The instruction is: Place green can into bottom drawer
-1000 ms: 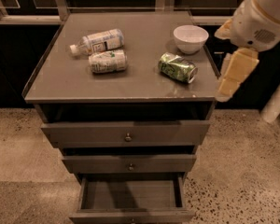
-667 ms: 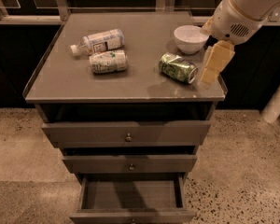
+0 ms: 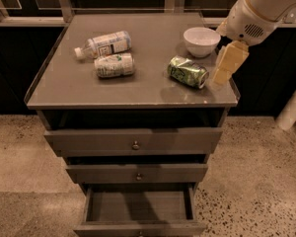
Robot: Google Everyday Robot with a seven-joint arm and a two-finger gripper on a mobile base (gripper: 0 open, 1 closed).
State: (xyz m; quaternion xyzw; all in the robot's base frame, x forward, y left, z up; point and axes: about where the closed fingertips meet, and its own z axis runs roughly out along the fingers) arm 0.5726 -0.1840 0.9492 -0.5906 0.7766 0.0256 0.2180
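You look down on a grey, flat-topped cabinet [image 3: 138, 90] with three drawers, standing on a speckled stone floor [image 3: 256, 181].

At the left of the cabinet top, a clear plastic bottle [image 3: 103, 44] with a white cap and a pale label lies on its side, cap pointing left. Just in front of it, a white can with small green marks [image 3: 114, 65] also lies on its side.

Right of centre, you find the small shiny light-green metal drink can [image 3: 187, 72]. It lies on its side on the cabinet top, slightly dented, with one silver end turned toward the right front corner. Behind it and a little to the right, a round white bowl [image 3: 201, 41] stands upright near the right edge.

At the far right, the robot's white arm comes in from the upper corner. Its cream-coloured gripper [image 3: 221, 77] points down over the right edge of the cabinet top, just beside the green can and apart from it. The gripper is fully open, and it holds nothing.

Below, the grey top drawer [image 3: 133, 141] and the grey middle drawer [image 3: 136, 173] each show a small round metal knob. The bottom drawer [image 3: 138, 206], a wide shallow grey tray, is pulled out toward you.
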